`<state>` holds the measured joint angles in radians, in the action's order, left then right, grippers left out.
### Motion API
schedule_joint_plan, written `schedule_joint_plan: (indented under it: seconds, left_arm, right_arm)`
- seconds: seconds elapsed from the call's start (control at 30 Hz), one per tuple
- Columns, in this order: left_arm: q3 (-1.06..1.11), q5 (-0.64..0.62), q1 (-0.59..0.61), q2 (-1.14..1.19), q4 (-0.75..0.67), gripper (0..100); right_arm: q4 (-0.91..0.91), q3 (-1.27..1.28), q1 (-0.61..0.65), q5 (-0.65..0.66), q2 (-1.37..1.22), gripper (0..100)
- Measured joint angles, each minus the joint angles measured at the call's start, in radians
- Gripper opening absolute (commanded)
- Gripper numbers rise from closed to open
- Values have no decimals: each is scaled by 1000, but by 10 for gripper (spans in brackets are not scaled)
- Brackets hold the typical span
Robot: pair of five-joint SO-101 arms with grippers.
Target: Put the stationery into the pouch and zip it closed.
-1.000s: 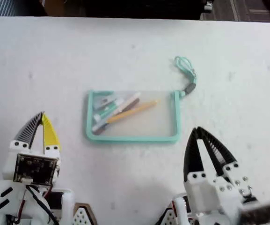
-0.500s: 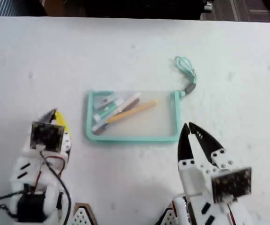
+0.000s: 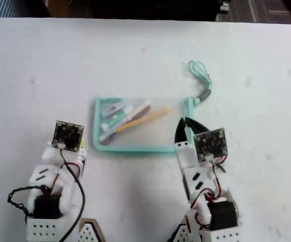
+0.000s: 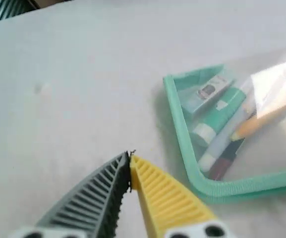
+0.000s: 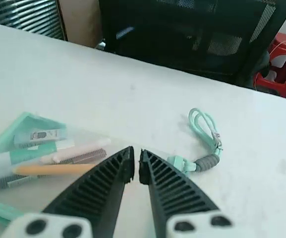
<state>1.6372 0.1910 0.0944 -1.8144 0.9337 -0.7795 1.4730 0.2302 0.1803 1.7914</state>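
From above I get the whole clear pouch point(image 3: 135, 149) lying flat mid-desk point(image 3: 135, 50), its green strap point(image 3: 200, 75) trailing off the far right corner. Inside lie an orange pencil point(image 3: 142, 118) and several pens, all slanted. My left wrist camera brings the contents closer: a small boxed item point(image 4: 204, 91) in the corner, a green-and-white tube point(image 4: 217, 116) and a dark-tipped pen point(image 4: 224, 161) beside it. There the left jaws are pressed together, empty, over bare desk near the pouch's corner. The right wrist camera adds the zip pull point(image 5: 180, 162) and a black chair point(image 5: 192, 29) beyond. The right jaws, closed to a sliver and empty, hang over the pouch's right end. I cannot tell whether the zip is done up.
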Motion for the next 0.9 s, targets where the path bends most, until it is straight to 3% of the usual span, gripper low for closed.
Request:
schedule_joint_plan:
  seconds: [0.37, 0.7, 0.9]
  left_arm:
    - [58, -3, 2, 2, 11, 24]
    - [58, -8, 2, 2, 146, 24]
    - [58, -8, 2, 2, 164, 24]
  right_arm:
    - [166, 209, -187, 2, 3, 18]
    - [28, 209, -184, 2, 3, 18]
    - [-110, 209, -75, 2, 3, 18]
